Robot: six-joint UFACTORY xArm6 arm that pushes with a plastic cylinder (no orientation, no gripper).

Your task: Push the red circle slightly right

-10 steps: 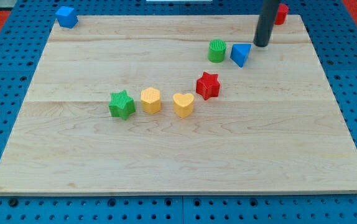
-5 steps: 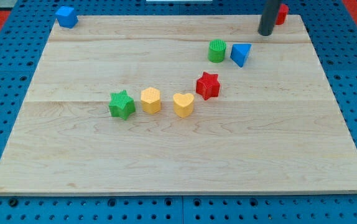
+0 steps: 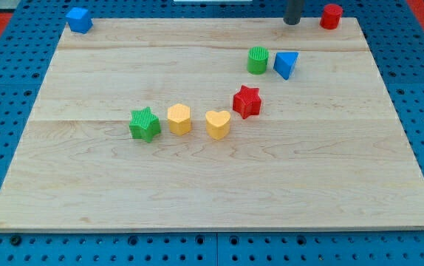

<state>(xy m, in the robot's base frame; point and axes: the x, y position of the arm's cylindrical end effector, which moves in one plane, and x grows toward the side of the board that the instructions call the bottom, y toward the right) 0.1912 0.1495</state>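
Red circle (image 3: 332, 15) stands at the board's (image 3: 197, 199) top right corner, untouched, with my tip (image 3: 292, 22) near its left side at the view's top, apparently lined up for a short rightward push; the rod has no pincer to open or close.

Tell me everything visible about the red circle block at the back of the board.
The red circle block is a short, upright red cylinder with a flat round top and a plastic look. It stands at the far right corner of the pale wooden board, near the view's top edge, close to the board's rim. Nothing touches it. My tip sits to its left in the view, with a clear gap of bare wood between them. The nearest other block, the blue triangle block, lies well below it in the view.
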